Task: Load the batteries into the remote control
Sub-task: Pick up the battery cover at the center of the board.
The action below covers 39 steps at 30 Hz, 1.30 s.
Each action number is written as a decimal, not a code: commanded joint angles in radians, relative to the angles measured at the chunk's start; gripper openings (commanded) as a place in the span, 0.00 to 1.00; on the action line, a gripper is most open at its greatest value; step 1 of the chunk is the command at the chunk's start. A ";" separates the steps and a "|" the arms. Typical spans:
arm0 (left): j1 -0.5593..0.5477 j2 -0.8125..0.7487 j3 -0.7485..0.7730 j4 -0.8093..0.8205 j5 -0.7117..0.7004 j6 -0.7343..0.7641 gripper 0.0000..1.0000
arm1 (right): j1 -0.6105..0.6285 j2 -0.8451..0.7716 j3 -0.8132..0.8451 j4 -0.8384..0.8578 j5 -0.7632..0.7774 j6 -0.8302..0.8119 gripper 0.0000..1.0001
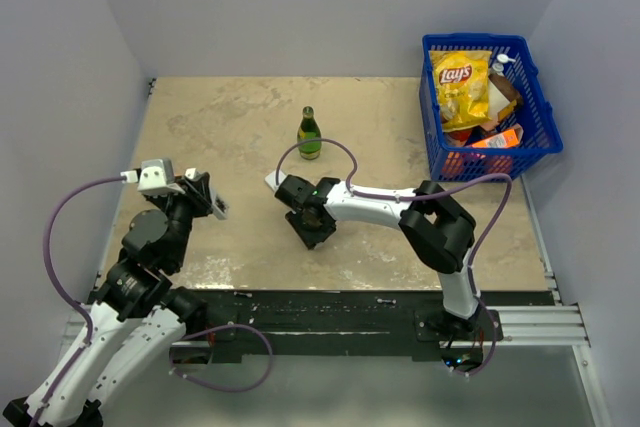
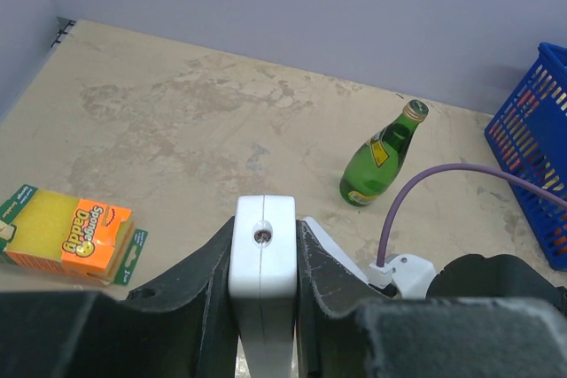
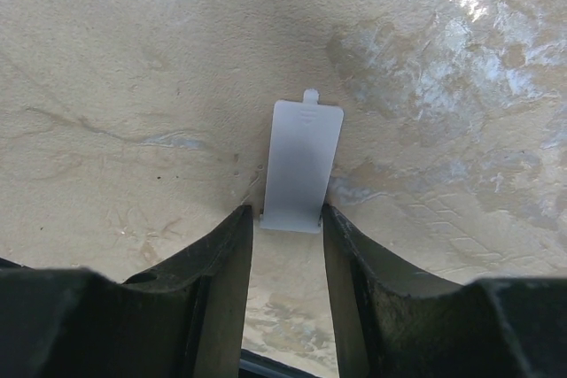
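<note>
Left wrist view: left gripper [image 2: 263,258] clamped on the white remote [image 2: 262,219], green bottle [image 2: 383,158] at one o'clock. Right gripper [image 3: 285,219], spread apart, straddles the flat battery cover [image 3: 301,161] at twelve o'clock; closing could flick it away. No batteries visible.

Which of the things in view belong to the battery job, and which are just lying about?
Job: white remote in the left gripper; battery cover at the right gripper. Batteries not in view.
Lying about: green bottle; sponge pack; blue basket holding a chips bag.
</note>
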 commanded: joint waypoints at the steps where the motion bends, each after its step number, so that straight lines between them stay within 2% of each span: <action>1: 0.010 -0.008 -0.003 0.046 0.021 0.003 0.00 | 0.002 0.015 0.032 -0.027 0.039 0.000 0.40; 6: 0.014 -0.005 -0.003 0.046 0.032 -0.005 0.00 | 0.005 0.031 0.036 -0.029 0.092 0.007 0.38; 16: 0.017 -0.022 -0.025 0.034 0.118 -0.115 0.00 | 0.007 0.057 0.035 -0.001 0.070 -0.005 0.36; 23: 0.017 -0.004 -0.083 0.061 0.215 -0.232 0.00 | 0.007 0.032 0.015 0.008 0.059 -0.032 0.20; 25: 0.017 -0.010 -0.139 0.101 0.221 -0.285 0.00 | 0.007 0.015 0.009 0.008 0.061 -0.040 0.17; 29: 0.019 -0.076 -0.313 0.242 0.210 -0.405 0.00 | 0.007 -0.023 -0.016 0.020 0.064 -0.054 0.14; 31: 0.019 -0.105 -0.452 0.397 0.224 -0.457 0.00 | 0.007 -0.038 -0.028 0.026 0.064 -0.062 0.13; 33: 0.017 -0.130 -0.567 0.547 0.247 -0.469 0.00 | 0.007 -0.064 -0.046 0.031 0.064 -0.074 0.12; 35: 0.019 -0.122 -0.645 0.630 0.252 -0.471 0.00 | 0.011 -0.095 -0.059 0.036 0.070 -0.078 0.11; 39: 0.017 -0.058 -0.727 0.831 0.276 -0.463 0.00 | 0.022 -0.139 -0.076 0.048 0.061 -0.078 0.09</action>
